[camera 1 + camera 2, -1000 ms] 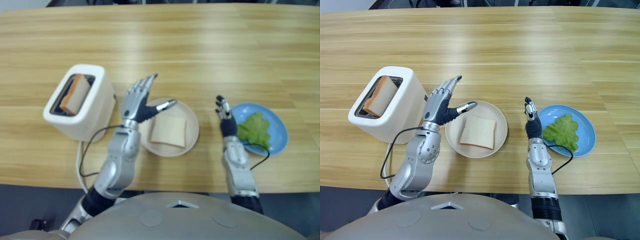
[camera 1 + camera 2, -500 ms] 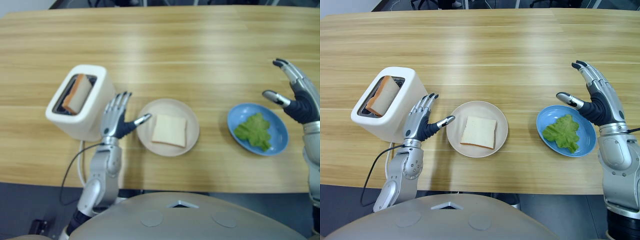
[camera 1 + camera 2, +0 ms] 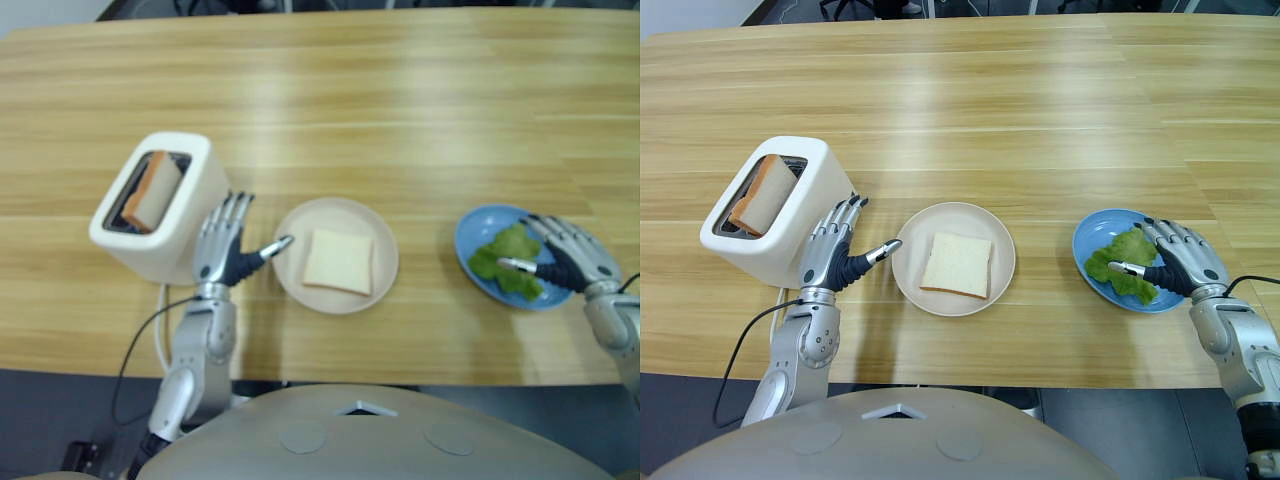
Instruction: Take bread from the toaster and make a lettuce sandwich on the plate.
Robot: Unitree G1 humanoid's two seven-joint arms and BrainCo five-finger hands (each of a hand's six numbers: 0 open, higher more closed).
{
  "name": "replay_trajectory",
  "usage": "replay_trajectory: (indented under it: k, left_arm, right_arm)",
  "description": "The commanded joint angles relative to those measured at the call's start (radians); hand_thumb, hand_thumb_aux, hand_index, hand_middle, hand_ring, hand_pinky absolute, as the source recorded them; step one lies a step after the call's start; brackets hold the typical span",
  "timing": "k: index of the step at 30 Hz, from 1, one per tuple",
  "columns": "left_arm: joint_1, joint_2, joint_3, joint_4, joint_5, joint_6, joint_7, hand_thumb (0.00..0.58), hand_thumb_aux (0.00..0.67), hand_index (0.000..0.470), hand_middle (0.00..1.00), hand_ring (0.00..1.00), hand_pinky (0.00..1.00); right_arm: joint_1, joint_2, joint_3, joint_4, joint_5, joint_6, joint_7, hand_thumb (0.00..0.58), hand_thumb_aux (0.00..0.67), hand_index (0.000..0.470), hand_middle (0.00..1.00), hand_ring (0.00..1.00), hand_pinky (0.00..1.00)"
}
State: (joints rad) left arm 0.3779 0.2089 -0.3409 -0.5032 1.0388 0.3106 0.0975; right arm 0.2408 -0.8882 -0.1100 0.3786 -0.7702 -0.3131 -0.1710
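Bench: a long wooden bench (image 3: 990,100) carries everything, and the things stand in a row near its front edge.
Toaster: a white toaster (image 3: 775,235) stands at the left, tilted in the view, with its slot facing up.
Bread in toaster: one slice with a brown crust (image 3: 758,193) stands in the slot, its top edge sticking out above the rim.
Cord: a white cord (image 3: 157,330) runs from the toaster's base toward the front edge of the bench.
Plate: a round beige plate (image 3: 955,217) sits in the middle, just right of the toaster.
Bread on plate: one pale square slice (image 3: 956,264) lies flat on the beige plate, slightly right of its centre, with nothing on top of it.
Blue plate: a blue plate (image 3: 1085,238) sits at the right, well apart from the beige one.
Lettuce: a green leaf (image 3: 1120,262) lies on the blue plate and has not yet been put on the bread.
Left hand: the left hand (image 3: 835,250) is released and holds nothing. It is raised between the toaster and the beige plate, fingers straight and pointing away along the toaster's side, thumb stretched toward the plate's rim.
Right hand: the right hand (image 3: 1180,262) is over the right half of the blue plate, palm down and fingers spread loosely over the lettuce. Its thumb tip lies at the leaf, and the fingers are not closed on it.
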Motion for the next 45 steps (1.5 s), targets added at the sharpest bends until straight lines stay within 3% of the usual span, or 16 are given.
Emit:
replay_trajectory:
  k: [1, 15, 16, 17, 19, 20, 21, 32, 38, 45]
  left_arm:
    - [0.009, -0.006, 0.008, 0.011, 0.004, -0.005, 0.001, 0.000, 0.000, 0.000, 0.00, 0.00, 0.00]
    - [0.022, -0.013, 0.030, 0.008, 0.002, -0.011, 0.000, 0.000, 0.000, 0.000, 0.00, 0.00, 0.00]
    - [0.022, -0.014, 0.030, 0.009, 0.002, -0.012, 0.000, 0.000, 0.000, 0.000, 0.00, 0.00, 0.00]
    - [0.023, -0.015, 0.030, 0.008, 0.002, -0.012, 0.000, 0.000, 0.000, 0.000, 0.00, 0.00, 0.00]
    - [0.025, -0.016, 0.031, 0.007, 0.003, -0.012, -0.001, 0.000, 0.000, 0.000, 0.00, 0.00, 0.00]
    - [0.026, -0.016, 0.032, 0.007, 0.004, -0.012, 0.000, 0.000, 0.000, 0.000, 0.00, 0.00, 0.00]
    - [0.028, -0.015, 0.034, 0.007, 0.003, -0.013, 0.000, 0.000, 0.000, 0.000, 0.00, 0.00, 0.00]
    - [0.038, -0.016, 0.040, 0.008, 0.002, -0.015, 0.004, 0.000, 0.000, 0.000, 0.00, 0.00, 0.00]
    - [0.043, -0.019, 0.040, 0.013, 0.003, -0.014, 0.013, 0.000, 0.000, 0.000, 0.00, 0.00, 0.00]
    - [0.044, -0.022, 0.039, 0.019, 0.001, -0.017, 0.022, 0.000, 0.000, 0.000, 0.00, 0.00, 0.00]
  right_arm:
    - [-0.015, -0.013, 0.053, 0.047, -0.018, -0.014, -0.037, 0.000, 0.000, 0.000, 0.00, 0.00, 0.00]
    - [-0.025, -0.026, 0.153, 0.060, -0.031, 0.018, -0.062, 0.000, 0.000, 0.000, 0.00, 0.00, 0.00]
    - [-0.025, -0.027, 0.155, 0.059, -0.029, 0.020, -0.063, 0.436, 0.336, 0.231, 0.21, 0.21, 0.21]
    - [-0.025, -0.028, 0.158, 0.059, -0.027, 0.023, -0.065, 0.553, 0.525, 0.361, 1.00, 1.00, 1.00]
    - [-0.025, -0.030, 0.162, 0.058, -0.023, 0.029, -0.068, 0.553, 0.525, 0.361, 1.00, 1.00, 1.00]
    - [-0.026, -0.030, 0.163, 0.058, -0.022, 0.032, -0.070, 0.579, 0.638, 0.438, 1.00, 1.00, 1.00]
    - [-0.027, -0.031, 0.165, 0.058, -0.021, 0.035, -0.072, 0.579, 0.646, 0.444, 1.00, 1.00, 1.00]
    - [-0.034, -0.033, 0.178, 0.064, -0.018, 0.048, -0.083, 0.577, 0.620, 0.426, 1.00, 1.00, 1.00]
    - [-0.054, -0.036, 0.168, 0.078, -0.015, 0.050, -0.110, 0.580, 0.670, 0.460, 1.00, 1.00, 1.00]
    - [-0.017, -0.064, 0.044, -0.108, 0.025, 0.073, -0.143, 0.580, 0.670, 0.460, 1.00, 1.00, 1.00]
